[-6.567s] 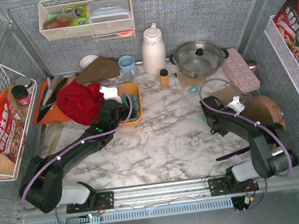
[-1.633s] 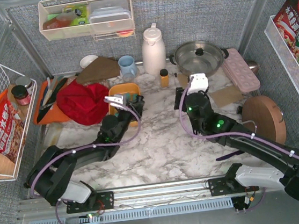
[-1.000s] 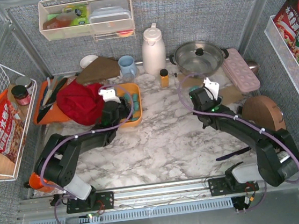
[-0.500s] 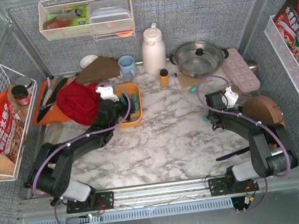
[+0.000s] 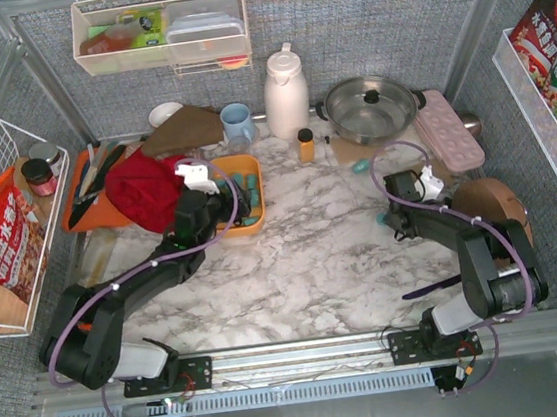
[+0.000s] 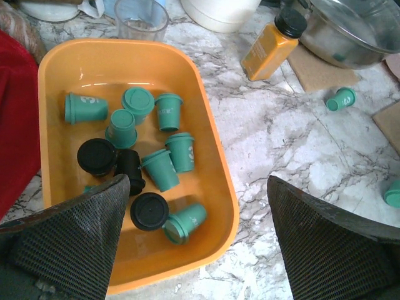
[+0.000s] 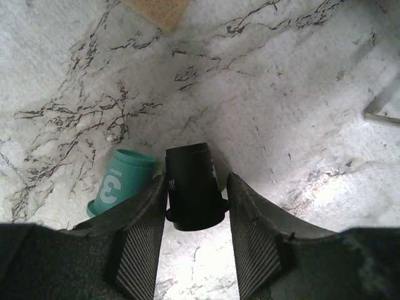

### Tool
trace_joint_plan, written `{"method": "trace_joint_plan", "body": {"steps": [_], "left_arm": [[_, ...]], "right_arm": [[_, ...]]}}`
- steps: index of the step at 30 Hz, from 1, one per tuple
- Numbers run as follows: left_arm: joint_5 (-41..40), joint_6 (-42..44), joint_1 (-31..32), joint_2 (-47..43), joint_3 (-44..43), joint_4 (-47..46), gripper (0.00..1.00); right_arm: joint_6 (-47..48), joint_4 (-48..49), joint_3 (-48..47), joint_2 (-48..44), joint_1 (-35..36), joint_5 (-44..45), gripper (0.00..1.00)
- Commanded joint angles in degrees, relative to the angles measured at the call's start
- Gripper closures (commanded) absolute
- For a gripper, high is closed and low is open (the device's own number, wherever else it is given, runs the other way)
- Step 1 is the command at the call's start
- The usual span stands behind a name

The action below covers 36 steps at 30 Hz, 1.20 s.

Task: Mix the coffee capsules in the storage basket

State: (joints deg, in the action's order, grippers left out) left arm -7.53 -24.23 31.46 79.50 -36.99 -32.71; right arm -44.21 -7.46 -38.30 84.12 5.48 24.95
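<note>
Right pincer (image 7: 197,185) clamped on black capsule (image 7: 194,178), teal capsule (image 7: 122,182) just outside it; we lift black capsule, then hand it over to gaping left pincer (image 6: 198,182).

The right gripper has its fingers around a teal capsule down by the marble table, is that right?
Not quite. The right gripper has its fingers around a black capsule, not a teal one, as the right wrist view shows. A teal capsule does lie just beside it on the marble table, but outside the fingers.
</note>
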Motion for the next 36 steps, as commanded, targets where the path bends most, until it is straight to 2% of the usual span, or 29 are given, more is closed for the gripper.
{"method": "trace_joint_plan", "body": {"steps": [1,9,18,25,31,36], "left_arm": [[1.1,-0.6,-0.1,0.4,-1.9,3.1,0.01],[2.1,-1.5,-0.1,1.0,-2.2,3.3,0.01],[8.6,1.5,0.1,1.4,-1.3,-0.7,0.01],[10.6,12.4,2.3,-0.7,3.3,-9.1,0.01],[17.7,29.7,5.3,-1.8,11.1,-22.8,0.01],[22.8,41.8,6.4,-0.6,17.7,-33.1,0.01]], "right_arm": [[-0.9,-0.2,-0.5,0.3,-0.2,-1.3,0.54],[0.5,-1.8,-0.9,-0.7,-0.5,-1.3,0.65],[10.3,-4.5,-2.1,-10.8,0.9,-3.5,0.75],[24.0,-7.3,-6.8,-15.6,7.0,-11.8,0.77],[33.0,-4.5,-9.5,-16.6,16.0,-23.5,0.77],[36.5,-5.0,-11.9,-15.4,20.0,-34.7,0.77]]}}
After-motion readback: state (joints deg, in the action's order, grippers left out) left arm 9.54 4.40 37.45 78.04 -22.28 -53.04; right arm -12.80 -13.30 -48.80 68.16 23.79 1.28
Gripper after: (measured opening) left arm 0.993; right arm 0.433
